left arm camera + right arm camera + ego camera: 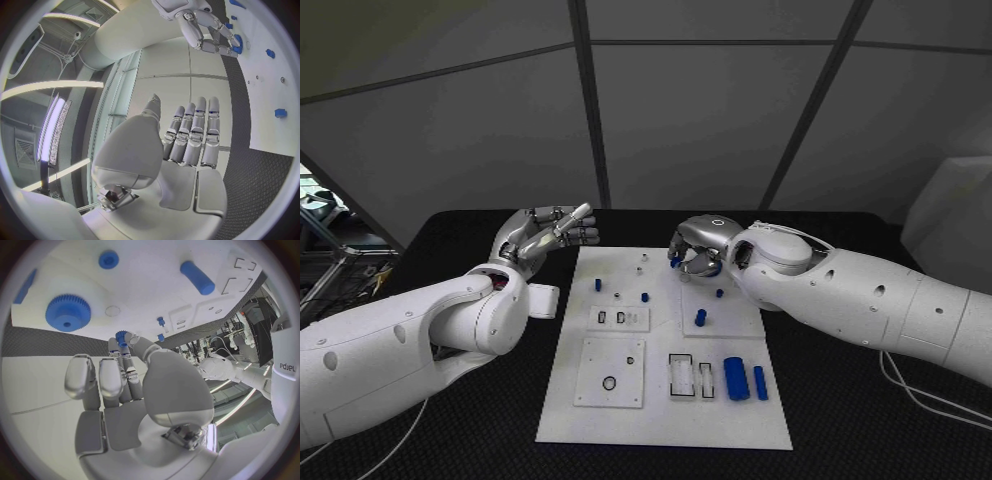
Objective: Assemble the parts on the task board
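Upright blue pegs (mid-board) obstructing

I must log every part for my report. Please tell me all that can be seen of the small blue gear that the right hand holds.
The small blue toothed gear looks like matte plastic with fine teeth around its rim. The silver right hand pinches it at the fingertips, so most of it is hidden. It hangs above the far end of the white task board, near a larger blue gear lying flat there; the two stay apart.
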### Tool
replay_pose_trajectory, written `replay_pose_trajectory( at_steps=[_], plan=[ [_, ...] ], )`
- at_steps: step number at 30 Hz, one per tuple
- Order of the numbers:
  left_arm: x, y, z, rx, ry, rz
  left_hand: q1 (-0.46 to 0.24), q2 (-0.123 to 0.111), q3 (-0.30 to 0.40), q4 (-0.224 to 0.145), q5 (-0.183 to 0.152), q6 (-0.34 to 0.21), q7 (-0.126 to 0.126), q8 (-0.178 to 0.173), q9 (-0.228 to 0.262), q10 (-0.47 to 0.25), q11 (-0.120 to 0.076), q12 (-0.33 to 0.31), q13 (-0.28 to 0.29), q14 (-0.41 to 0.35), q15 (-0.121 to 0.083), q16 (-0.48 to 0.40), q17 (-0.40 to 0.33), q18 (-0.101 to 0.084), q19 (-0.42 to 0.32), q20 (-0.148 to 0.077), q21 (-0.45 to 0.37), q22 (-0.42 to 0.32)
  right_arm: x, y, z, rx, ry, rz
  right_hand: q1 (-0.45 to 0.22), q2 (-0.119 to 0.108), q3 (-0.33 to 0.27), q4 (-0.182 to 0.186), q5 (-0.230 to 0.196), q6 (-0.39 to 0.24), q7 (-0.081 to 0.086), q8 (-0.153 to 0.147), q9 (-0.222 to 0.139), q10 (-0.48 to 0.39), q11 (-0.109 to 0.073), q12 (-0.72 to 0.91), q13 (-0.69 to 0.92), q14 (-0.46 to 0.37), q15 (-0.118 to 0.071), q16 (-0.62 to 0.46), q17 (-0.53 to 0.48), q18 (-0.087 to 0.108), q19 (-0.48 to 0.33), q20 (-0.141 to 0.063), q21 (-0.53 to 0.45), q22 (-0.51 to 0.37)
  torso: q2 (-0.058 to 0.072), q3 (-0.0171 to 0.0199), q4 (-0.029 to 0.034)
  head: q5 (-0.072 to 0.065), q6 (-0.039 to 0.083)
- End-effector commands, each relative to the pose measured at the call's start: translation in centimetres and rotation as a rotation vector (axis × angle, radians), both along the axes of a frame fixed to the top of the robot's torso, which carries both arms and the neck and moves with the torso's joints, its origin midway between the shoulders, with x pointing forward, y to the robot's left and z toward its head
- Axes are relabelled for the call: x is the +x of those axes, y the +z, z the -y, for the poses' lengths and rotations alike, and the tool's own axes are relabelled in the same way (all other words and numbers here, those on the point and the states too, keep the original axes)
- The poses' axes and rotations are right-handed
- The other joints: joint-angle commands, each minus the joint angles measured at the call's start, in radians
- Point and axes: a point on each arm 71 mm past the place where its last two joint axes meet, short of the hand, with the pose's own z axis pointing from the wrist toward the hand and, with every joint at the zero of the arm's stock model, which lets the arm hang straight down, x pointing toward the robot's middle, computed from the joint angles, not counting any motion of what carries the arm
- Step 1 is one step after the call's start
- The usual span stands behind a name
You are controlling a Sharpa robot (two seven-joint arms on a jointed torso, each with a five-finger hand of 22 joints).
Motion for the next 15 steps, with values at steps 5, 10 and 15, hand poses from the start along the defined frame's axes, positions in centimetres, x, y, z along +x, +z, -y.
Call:
replay_pose_trajectory(
  at_steps=[5,10,15],
  plan=[
    [0.1,0.1,0.1,-0.002,-0.012,0.007,0.004,0.006,-0.002,-0.005,-0.001,0.001,0.004,-0.004,-0.002,-0.001,0.007,-0.007,-0.001,-0.002,0.002,-0.004,0.001,0.002,-0.002,0.002,0.003,0.0,1.0,0.5,-1.1,0.054,-0.016,0.066,0.005,-0.005,0.007,0.001,0.006,0.007,0.002,0.004,0.001,0.005,0.0,0.002,0.001,0.035,-0.005,0.006,-0.001,-0.009,0.008,0.001,0.007,0.003,0.004,-0.0005,0.0038,0.004,0.001],
    [0.1,0.1,0.3,-0.003,-0.015,0.007,0.004,0.006,-0.002,-0.005,-0.001,0.001,0.004,-0.004,-0.002,-0.001,0.007,-0.007,-0.001,-0.002,0.002,-0.004,0.001,0.002,-0.002,0.002,0.003,0.0,1.4,0.3,-2.1,0.054,-0.013,0.063,0.003,-0.007,0.008,0.003,0.006,0.006,0.003,0.002,0.0,0.004,0.0,0.0,0.0,0.035,-0.005,0.007,0.0,-0.009,0.008,0.001,0.008,0.004,0.004,0.0005,0.0046,0.006,-0.001],
    [0.2,0.1,0.5,-0.004,-0.019,0.007,0.005,0.006,-0.002,-0.007,-0.001,0.001,0.004,-0.005,-0.001,-0.001,0.007,-0.008,-0.001,-0.002,0.002,-0.005,0.002,0.002,-0.003,0.002,0.003,0.0,2.0,0.0,-3.1,0.051,-0.009,0.059,-0.003,-0.009,0.011,0.007,0.004,0.004,0.004,0.0,0.0,0.001,0.001,-0.003,0.0,0.034,-0.004,0.009,0.0,-0.009,0.008,0.001,0.009,0.005,0.006,-0.0005,0.007,0.004,-0.003]
  ],
)
